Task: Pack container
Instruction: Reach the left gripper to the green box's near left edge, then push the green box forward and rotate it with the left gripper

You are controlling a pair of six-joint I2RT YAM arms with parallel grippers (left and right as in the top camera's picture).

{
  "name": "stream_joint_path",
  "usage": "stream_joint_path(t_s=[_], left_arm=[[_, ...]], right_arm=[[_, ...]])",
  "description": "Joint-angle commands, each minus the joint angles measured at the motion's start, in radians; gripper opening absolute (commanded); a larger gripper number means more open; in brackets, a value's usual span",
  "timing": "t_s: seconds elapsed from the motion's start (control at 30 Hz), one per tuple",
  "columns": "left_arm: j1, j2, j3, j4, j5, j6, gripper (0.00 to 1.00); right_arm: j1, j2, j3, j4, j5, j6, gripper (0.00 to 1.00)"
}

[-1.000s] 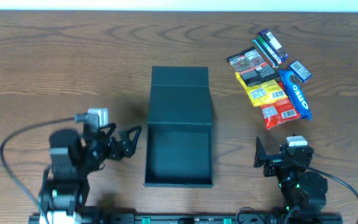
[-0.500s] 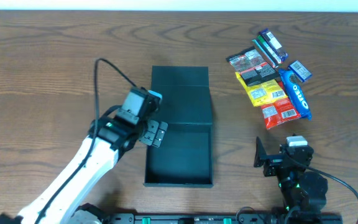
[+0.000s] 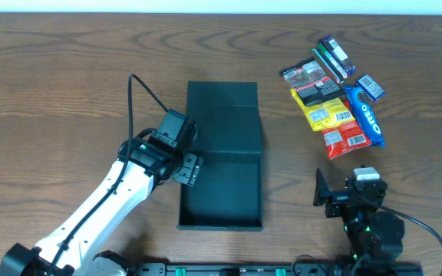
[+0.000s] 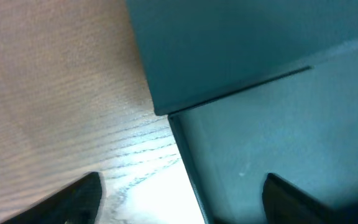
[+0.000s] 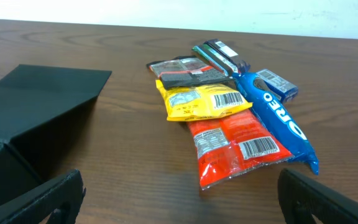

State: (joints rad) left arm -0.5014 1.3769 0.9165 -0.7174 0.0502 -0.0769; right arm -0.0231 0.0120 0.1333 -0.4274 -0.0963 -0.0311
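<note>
While the container (image 3: 221,188) lies open on the table (image 3: 52,61), its lid (image 3: 222,123) folded flat beyond the hinge, nothing has yet been packed: the floor of the box is bare. The left gripper (image 3: 184,165) hangs over the box's left wall, just short of the hinge, with its jaws apart. In the wrist view one finger (image 4: 73,199) stands on the table side of the wall and the other (image 4: 303,199) inside, neither plainly touching it. The right gripper (image 3: 319,196), jaws spread wide and holding nothing, sits low by its base, with the box off to its left. The snack packets (image 3: 332,100) lie in a loose pile ahead of it and slightly to its right.

The step appears to be grasping the box by its left wall. To do it well, centre the wall between the fingers and close gently, so that the box neither slides nor tips.
</note>
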Motion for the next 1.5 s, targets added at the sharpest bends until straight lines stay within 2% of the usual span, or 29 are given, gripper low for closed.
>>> stream_joint_path(t_s=[0.0, 0.23, 0.3, 0.37, 0.5, 0.57, 0.8, 0.97, 1.07, 1.2, 1.3, 1.47], left_arm=[[-0.002, 0.030, -0.019, 0.001, 0.007, -0.036, 0.66], [-0.003, 0.145, -0.019, 0.036, 0.055, -0.036, 0.54], [-0.003, 0.159, -0.019, 0.049, 0.053, -0.052, 0.45], [-0.003, 0.159, -0.019, 0.064, 0.051, -0.069, 0.41], [-0.003, 0.159, -0.019, 0.079, 0.050, -0.114, 0.21], [-0.003, 0.159, -0.019, 0.083, 0.050, -0.144, 0.06], [-0.002, 0.159, -0.019, 0.150, 0.002, -0.223, 0.05], [0.007, 0.159, -0.019, 0.227, -0.083, -0.332, 0.06], [0.026, 0.159, -0.018, 0.300, -0.083, -0.374, 0.05], [0.065, 0.160, -0.014, 0.399, -0.083, -0.375, 0.06], [0.115, 0.170, 0.006, 0.408, -0.082, -0.370, 0.06], [0.174, 0.245, 0.139, 0.378, -0.058, -0.256, 0.05]], right_arm=[[0.002, -0.006, -0.010, 0.000, 0.010, -0.011, 0.99], [0.002, -0.006, -0.010, 0.000, 0.010, -0.011, 0.99], [0.002, -0.006, -0.010, 0.000, 0.010, -0.011, 0.99], [0.002, -0.006, -0.010, 0.000, 0.010, -0.011, 0.99], [0.002, -0.006, -0.010, 0.000, 0.010, -0.011, 0.99], [0.002, -0.006, -0.010, 0.000, 0.010, -0.011, 0.99], [0.002, -0.006, -0.010, 0.000, 0.010, -0.011, 0.99], [0.002, -0.006, -0.010, 0.000, 0.010, -0.011, 0.99], [0.002, -0.006, -0.010, 0.000, 0.010, -0.011, 0.99], [0.002, -0.006, -0.010, 0.000, 0.010, -0.011, 0.99], [0.002, -0.006, -0.010, 0.000, 0.010, -0.011, 0.99], [0.002, -0.006, -0.010, 0.000, 0.010, -0.011, 0.99]])
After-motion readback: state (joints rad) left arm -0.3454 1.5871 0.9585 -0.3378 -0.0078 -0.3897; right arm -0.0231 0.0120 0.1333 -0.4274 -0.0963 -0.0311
